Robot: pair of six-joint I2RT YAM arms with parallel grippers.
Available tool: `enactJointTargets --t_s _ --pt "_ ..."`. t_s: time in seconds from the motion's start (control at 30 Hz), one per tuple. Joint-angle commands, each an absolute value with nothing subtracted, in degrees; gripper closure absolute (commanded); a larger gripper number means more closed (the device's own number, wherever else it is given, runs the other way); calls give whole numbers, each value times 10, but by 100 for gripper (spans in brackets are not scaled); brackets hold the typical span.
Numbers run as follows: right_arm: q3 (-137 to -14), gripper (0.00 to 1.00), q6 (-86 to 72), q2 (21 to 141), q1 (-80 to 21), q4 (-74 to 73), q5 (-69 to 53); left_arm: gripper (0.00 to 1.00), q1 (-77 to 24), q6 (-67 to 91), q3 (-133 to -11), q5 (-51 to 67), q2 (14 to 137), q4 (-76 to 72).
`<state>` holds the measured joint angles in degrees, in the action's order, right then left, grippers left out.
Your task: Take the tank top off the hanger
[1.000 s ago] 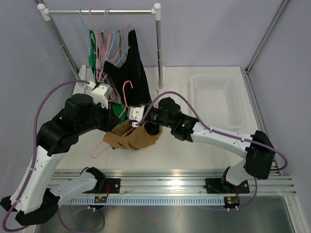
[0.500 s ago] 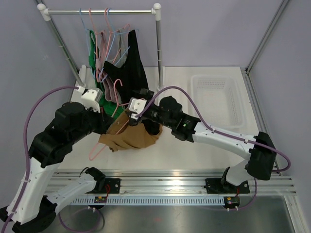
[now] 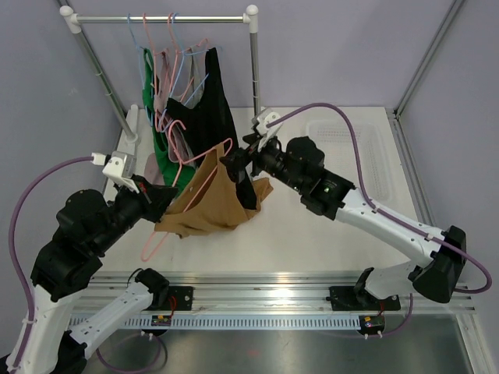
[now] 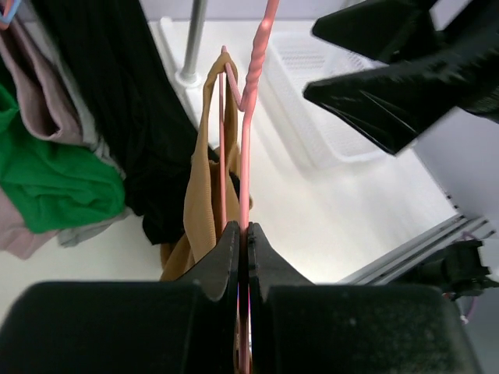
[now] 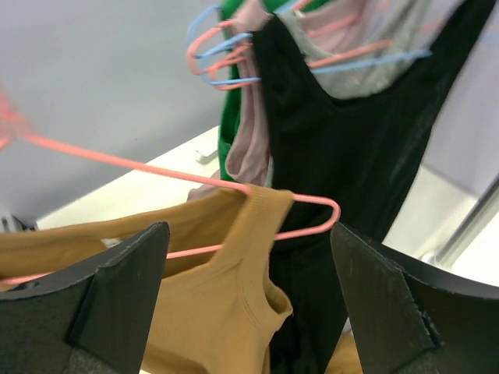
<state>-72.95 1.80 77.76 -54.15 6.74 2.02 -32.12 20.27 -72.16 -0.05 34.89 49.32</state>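
Top external, hanger: the pink hanger (image 3: 184,204) is slanting in front of the clothes rail (image 3: 160,17), above the worktop (image 3: 312,234).
Top external, tank top: the tan tank top (image 3: 209,204) is draping from that hanger, one strap on its upper end.
Top external, left gripper (image 3: 162,199): jaws are clamping the hanger's lower part.
Top external, right gripper (image 3: 235,161): it is hovering at the hanger's upper end (against the black garment (image 3: 204,117)).
Left wrist, hanger (image 4: 245,187): its wire is running up from between the pinched jaws, the tank top (image 4: 204,187) hanging just beside it.
Right wrist, right gripper (image 5: 248,257): jaws are standing wide, holding nothing, the hanger's tip (image 5: 331,212) and tank top (image 5: 210,312) lying between them.
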Motion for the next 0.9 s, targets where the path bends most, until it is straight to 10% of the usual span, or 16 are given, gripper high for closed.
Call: enactJointTargets --t_s 0.0,0.5,0.73,0.87 --pt "-775 11 -119 774 -499 9 -53 100 -320 226 -728 47 336 393" --pt "-814 37 -128 848 -491 -14 -110 100 -320 258 -729 69 323 374" --pt "-797 99 -89 852 -491 13 -42 100 -320 259 -730 76 329 387" --pt "-816 100 -47 853 -487 -25 40 100 -320 234 -745 70 342 435"
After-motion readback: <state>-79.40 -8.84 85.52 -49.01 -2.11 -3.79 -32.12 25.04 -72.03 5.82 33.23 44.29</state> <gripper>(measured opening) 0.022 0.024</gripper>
